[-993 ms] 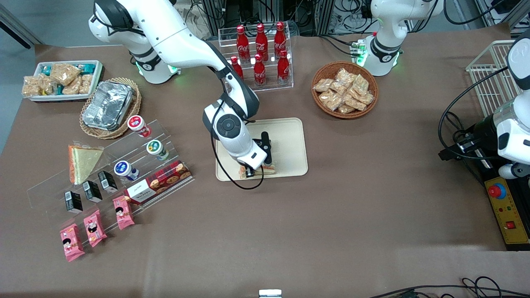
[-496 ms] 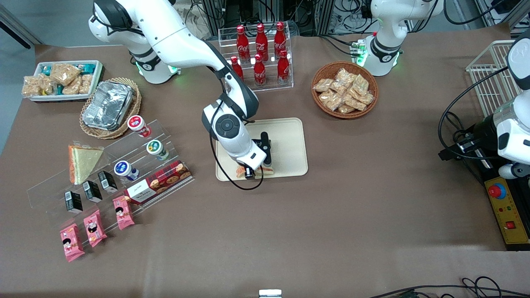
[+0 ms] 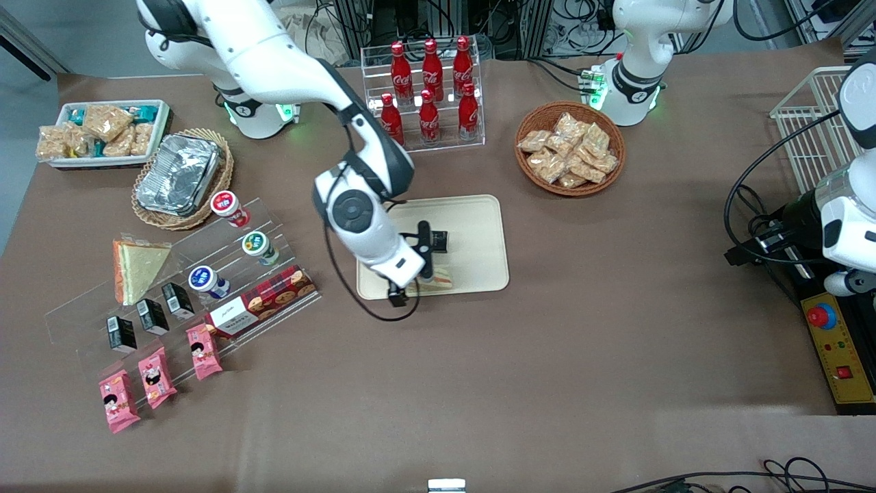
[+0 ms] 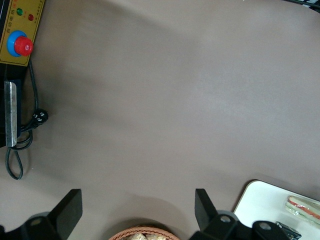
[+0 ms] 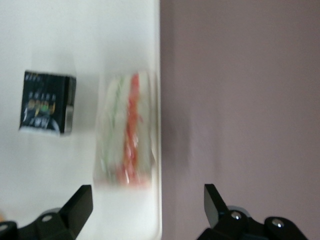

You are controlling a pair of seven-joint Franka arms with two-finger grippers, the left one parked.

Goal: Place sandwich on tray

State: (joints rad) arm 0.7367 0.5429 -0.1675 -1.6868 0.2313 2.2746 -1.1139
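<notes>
Sandwich [image 5: 127, 131] lies on tray [image 3: 479, 236], at its edge nearest the front camera. Front view: arm hides most of it; only its end [image 3: 441, 277] shows. Wrist view shows the whole wedge, a black carton [image 5: 47, 102] beside it. Gripper [image 5: 147, 212] hovers above, fingers spread, grasping nothing.
</notes>
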